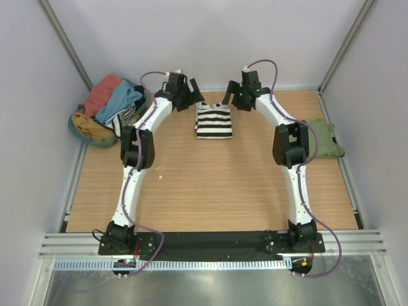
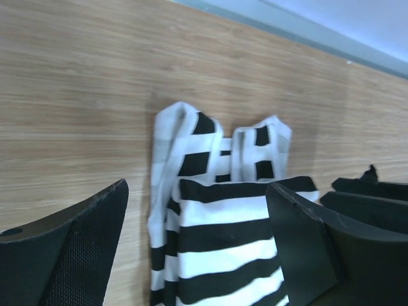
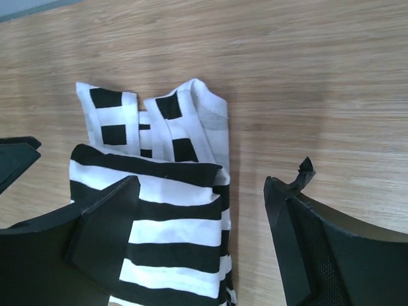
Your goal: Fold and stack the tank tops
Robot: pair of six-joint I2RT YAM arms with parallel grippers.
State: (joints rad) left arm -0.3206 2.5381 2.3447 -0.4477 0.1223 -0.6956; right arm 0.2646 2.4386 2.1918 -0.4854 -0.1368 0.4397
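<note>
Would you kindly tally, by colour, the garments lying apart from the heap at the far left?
Black-and-white striped tank top: 1
Olive green tank top: 1
Total: 2

the striped tank top [image 1: 213, 121] lies flat on the far middle of the table [image 1: 191, 185], folded into a small, neat, upright rectangle. its black and white bands run crosswise. the top layer ends in a black-edged fold, and the 2 shoulder straps [image 2: 191, 140] stick out past that fold toward the far edge, lying side by side and slightly bunched. the olive green tank top [image 1: 325, 137] lies at the right edge of the table, hard by the side rail, loosely folded into a soft, rumpled pad. the 2 tops are well apart, each on the bare wood, not stacked.
</note>
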